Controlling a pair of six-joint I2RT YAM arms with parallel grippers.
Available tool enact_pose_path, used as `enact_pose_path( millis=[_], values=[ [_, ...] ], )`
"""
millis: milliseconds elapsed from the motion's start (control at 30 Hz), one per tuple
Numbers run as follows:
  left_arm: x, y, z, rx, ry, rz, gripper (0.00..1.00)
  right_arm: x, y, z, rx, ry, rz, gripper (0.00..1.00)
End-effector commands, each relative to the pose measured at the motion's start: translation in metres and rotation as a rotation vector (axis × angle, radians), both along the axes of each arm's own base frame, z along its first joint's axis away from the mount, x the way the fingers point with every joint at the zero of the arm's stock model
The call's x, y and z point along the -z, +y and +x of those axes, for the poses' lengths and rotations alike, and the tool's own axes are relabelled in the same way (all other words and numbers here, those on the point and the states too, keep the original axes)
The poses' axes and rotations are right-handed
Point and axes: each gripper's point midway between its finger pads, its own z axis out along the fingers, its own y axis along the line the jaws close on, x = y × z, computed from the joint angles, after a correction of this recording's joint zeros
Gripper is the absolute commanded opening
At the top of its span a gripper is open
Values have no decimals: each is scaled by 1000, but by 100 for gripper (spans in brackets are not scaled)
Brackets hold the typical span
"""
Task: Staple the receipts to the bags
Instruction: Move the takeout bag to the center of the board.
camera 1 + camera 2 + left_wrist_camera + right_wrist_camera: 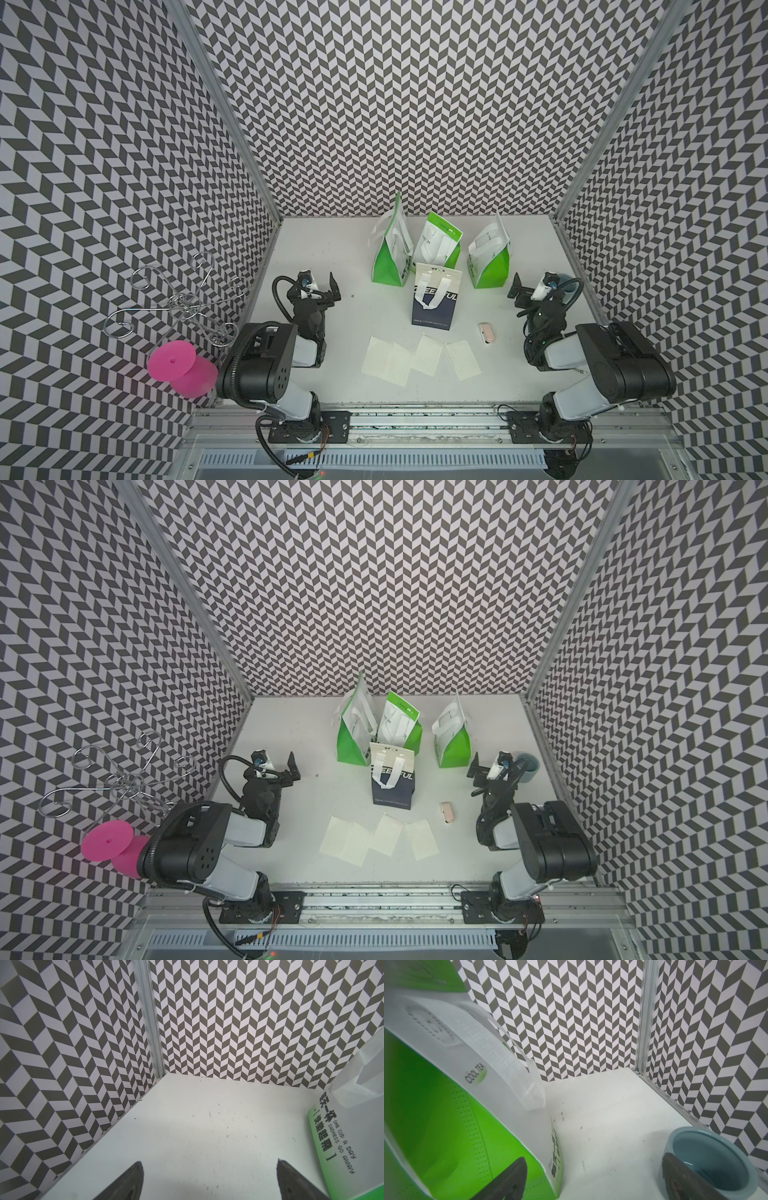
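So nothing is stapled yet. The left jaws and the right jaws are wide apart and hold nothing. The four receipts [428, 355] lie loose on the worktop [353, 249], between and behind the jaws. The bags [432, 305] stand between them. The stapler [486, 332] lies untouched just behind the right jaws.

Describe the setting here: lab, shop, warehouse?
Probably a robot test cell, not a shop: chevron-patterned walls box in a white tabletop, the left arm and right arm are bolted to an aluminium rail, with paper bags and receipts staged.
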Motion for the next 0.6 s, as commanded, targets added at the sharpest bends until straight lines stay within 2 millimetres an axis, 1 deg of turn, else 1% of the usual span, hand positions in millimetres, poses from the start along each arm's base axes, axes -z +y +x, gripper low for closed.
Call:
enact_pose_path(
  millis=[0,33,67,133,167,200,233,300,367,400,433,467,500,533,567],
  values=[
    [-25,2,-13,-25,-105,5,100,-28,3,-15,-7,-114,-7,100],
    [-28,7,-16,-52,-109,-10,100,-38,-1,-19,19,-163,-12,100],
    [-28,13,-16,-86,-93,-29,100,-40,-9,-20,78,-162,2,100],
    [-37,15,-12,-97,-70,-42,100,-38,-12,-9,105,-93,18,100],
    [-44,15,-11,-93,-72,-44,100,-43,-10,1,100,-58,26,100],
    [-52,15,-12,-93,-87,-59,100,-43,-8,7,93,-17,38,100],
    [-63,15,-14,-98,-116,-89,100,-48,-9,10,106,0,64,100],
    [-83,20,-19,-128,-162,-166,100,-60,-10,10,120,-1,91,100],
    [-97,35,-23,-217,-189,-280,100,-72,-10,8,126,-4,119,100],
    [-102,44,-25,-277,-214,-370,100,-77,-10,7,131,-14,153,100],
    [-104,54,-28,-351,-239,-478,100,-80,-15,5,167,-23,209,100],
    [-101,61,-29,-412,-240,-578,100,-79,-21,2,211,-36,282,100],
    [-94,65,-29,-457,-205,-676,100,-77,-29,-2,269,-62,387,100],
    [-97,65,-26,-453,-180,-729,100,-68,-37,-8,345,-73,527,100],
    [-98,64,-23,-433,-149,-748,100,-51,-43,-16,431,-47,667,100]
  ],
)
